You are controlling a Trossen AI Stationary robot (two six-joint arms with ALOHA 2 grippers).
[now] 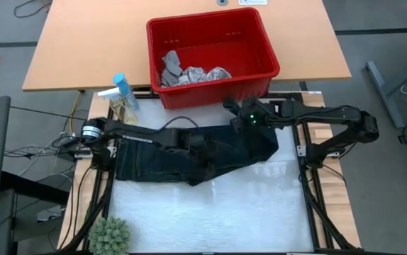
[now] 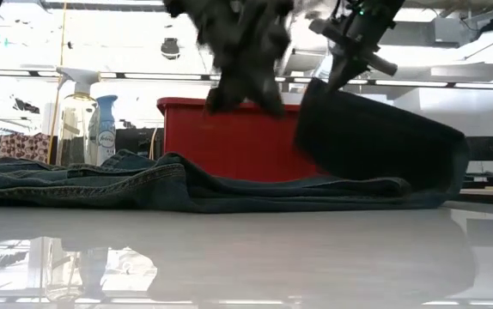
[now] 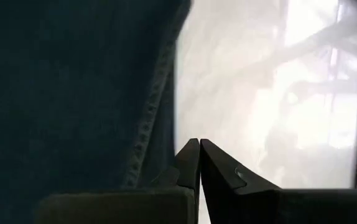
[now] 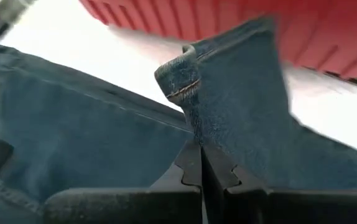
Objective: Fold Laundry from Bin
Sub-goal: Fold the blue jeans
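The dark navy trousers (image 1: 210,156) lie spread across the white table top, in front of the red bin (image 1: 218,88). My right gripper (image 1: 233,110) is shut on a raised part of the trousers near their far right end, just before the bin. My left gripper (image 1: 200,144) is shut and hangs over the trousers' middle. In the low view it (image 2: 242,99) is clear of the cloth, and its wrist view shows its shut fingers (image 3: 199,146) above a stitched seam beside bare table. A grey cloth (image 1: 171,65) and a white leaf-print cloth (image 1: 205,74) lie in the bin. My right gripper pinches a stitched hem edge of the trousers (image 4: 194,121) between its two fingers, slanting down from above. The hem's corner (image 4: 178,81) stands up past the fingertips. The held flap (image 2: 375,137) is lifted and slopes down to the table, where the remaining cloth lies.
Two spray bottles (image 1: 122,95) stand left of the bin by the table's far left corner. A small green plant (image 1: 110,235) sits at the near left corner. The bin's front wall (image 2: 229,137) stands close behind the trousers. Bare white table lies nearer than the trousers.
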